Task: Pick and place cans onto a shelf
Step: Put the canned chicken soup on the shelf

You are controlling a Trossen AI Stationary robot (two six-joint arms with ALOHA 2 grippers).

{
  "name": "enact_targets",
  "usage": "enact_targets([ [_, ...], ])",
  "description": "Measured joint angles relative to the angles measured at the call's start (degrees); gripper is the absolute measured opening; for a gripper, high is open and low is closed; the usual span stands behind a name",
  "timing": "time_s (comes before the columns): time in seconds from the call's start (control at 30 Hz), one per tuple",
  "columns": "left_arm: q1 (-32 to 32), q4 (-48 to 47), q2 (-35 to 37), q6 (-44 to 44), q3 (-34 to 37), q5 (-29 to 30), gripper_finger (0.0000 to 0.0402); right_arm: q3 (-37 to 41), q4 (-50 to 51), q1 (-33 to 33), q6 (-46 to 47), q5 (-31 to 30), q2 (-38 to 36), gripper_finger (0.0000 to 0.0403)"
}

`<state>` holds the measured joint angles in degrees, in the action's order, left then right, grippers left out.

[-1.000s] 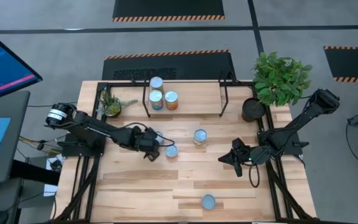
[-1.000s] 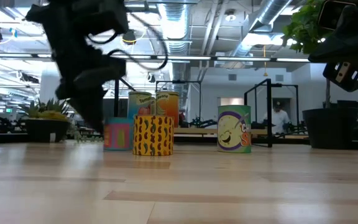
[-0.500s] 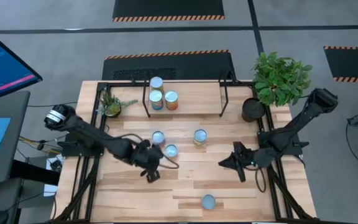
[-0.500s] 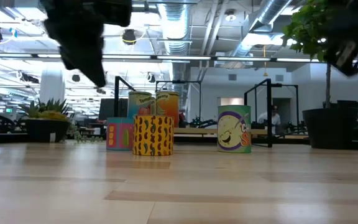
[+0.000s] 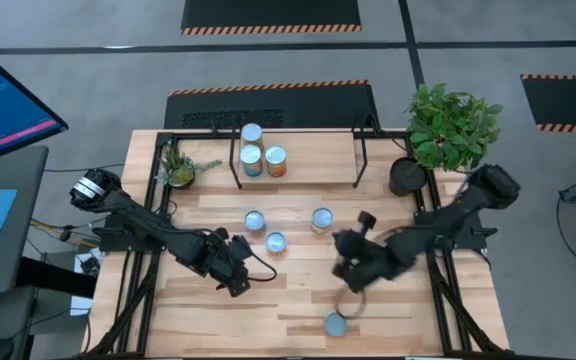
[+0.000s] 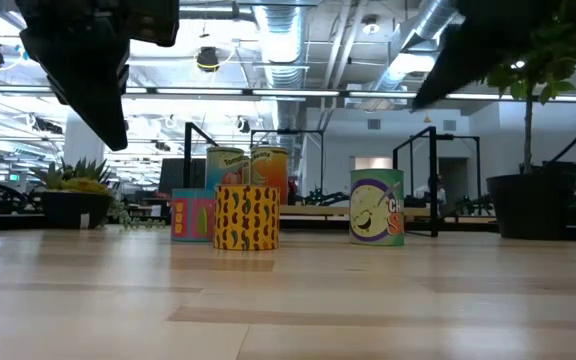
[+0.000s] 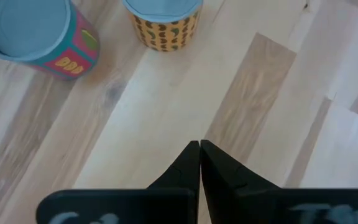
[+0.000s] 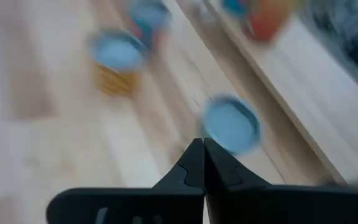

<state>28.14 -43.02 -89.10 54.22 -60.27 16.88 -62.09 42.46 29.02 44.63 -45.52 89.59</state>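
Overhead view. Shelf (image 5: 298,150) carries three cans (image 5: 252,133), (image 5: 251,157), (image 5: 275,158). Four cans stand on the table (image 5: 298,300): (image 5: 255,221), (image 5: 275,242), (image 5: 321,219), (image 5: 335,323). Left gripper (image 5: 236,285) and right gripper (image 5: 346,270) hover over bare planks.

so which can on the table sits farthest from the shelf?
The lone can near the table's front edge. The other three loose cans cluster mid-table, closer to the shelf; three more already stand on it.
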Motion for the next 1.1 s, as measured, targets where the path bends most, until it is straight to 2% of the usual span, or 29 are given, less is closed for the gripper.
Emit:
enact_targets([
  [0.1, 0.0, 0.0, 0.0, 0.0, 0.0, 0.1, 0.0, -3.7, 3.9, -5.0, -2.9, 8.3, 4.3, 0.0015],
  [0.27, 0.0, 0.0, 0.0, 0.1, 0.0, 1.2, 0.0, -7.9, -0.2, -9.2, -20.4, 17.6, 7.2, 0.0024],
  [0.37, 0.0, 0.4, 0.0, 0.1, 0.0, 2.1, 0.0, -10.4, -1.4, -11.8, -27.2, 21.2, 7.0, 0.0025],
  [0.5, 0.0, 0.4, 0.0, 0.1, 0.0, 2.3, 0.0, -12.6, -1.5, -16.9, -31.0, 27.1, 5.8, 0.0023],
  [0.73, 0.0, 0.5, 0.0, 1.9, 0.0, 3.5, 0.0, -14.0, 0.3, -24.3, -30.9, 36.6, 5.7, 0.003],
  [0.9, 0.0, 0.6, 0.0, 2.5, 0.0, 3.5, 0.0, -14.0, 0.5, -26.2, -32.8, 45.7, 5.8, 0.0066],
  [1.1, 0.0, 0.7, 0.0, 2.6, 0.0, 3.6, 0.0, -13.9, 0.8, -26.0, -38.4, 46.9, 6.4, 0.014],
])
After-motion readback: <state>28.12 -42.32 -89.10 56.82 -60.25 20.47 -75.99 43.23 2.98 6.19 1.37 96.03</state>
